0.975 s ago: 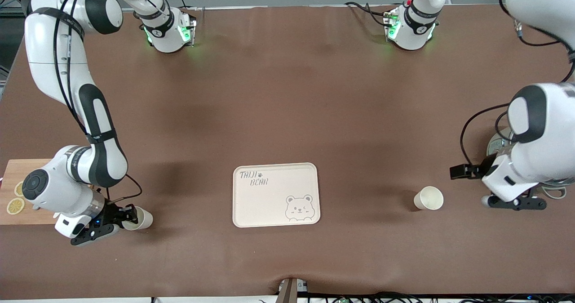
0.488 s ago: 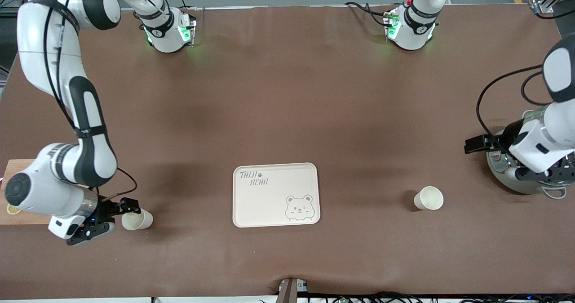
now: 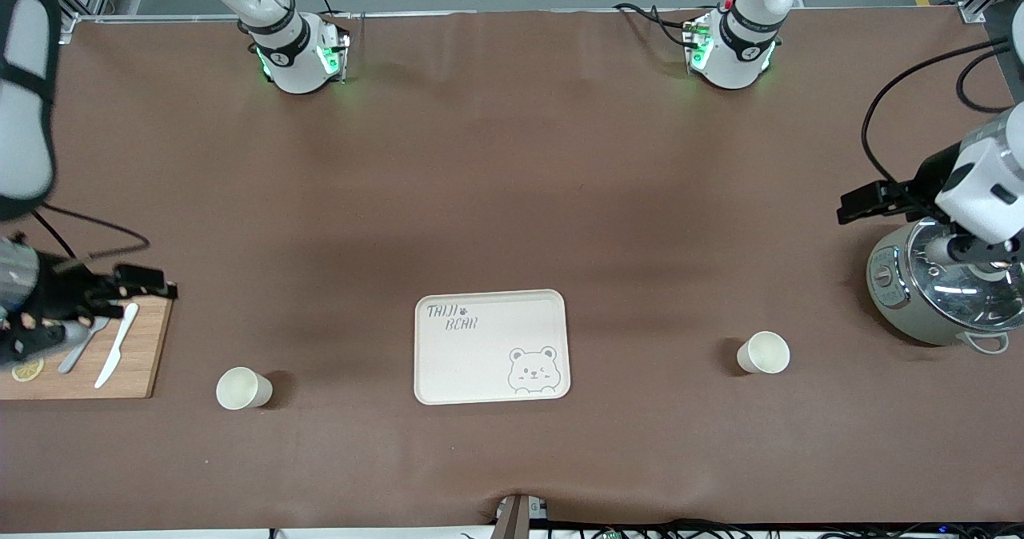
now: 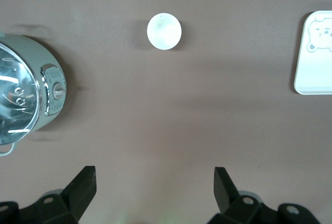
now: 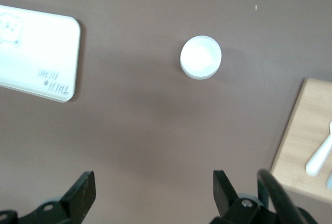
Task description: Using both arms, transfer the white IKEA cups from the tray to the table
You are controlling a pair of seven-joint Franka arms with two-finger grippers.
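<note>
Two white IKEA cups stand upright on the brown table, one on each side of the bear-printed tray (image 3: 490, 347). One cup (image 3: 243, 389) is toward the right arm's end, the other cup (image 3: 764, 353) toward the left arm's end. My right gripper (image 3: 36, 327) is up over the wooden board, open and empty; its wrist view shows its fingers (image 5: 83, 193) wide apart, with its cup (image 5: 201, 57) well clear of them. My left gripper (image 3: 972, 255) is up over the pot, open and empty (image 4: 155, 182), well away from its cup (image 4: 164, 31).
A grey-green glass-lidded pot (image 3: 944, 291) stands at the left arm's end. A wooden cutting board (image 3: 136, 363) with two knives and lemon slices lies at the right arm's end. The tray holds nothing.
My right gripper let go of its cup and drew back and up over the board. My left gripper moved away from its cup to over the pot. Both cups stayed put.
</note>
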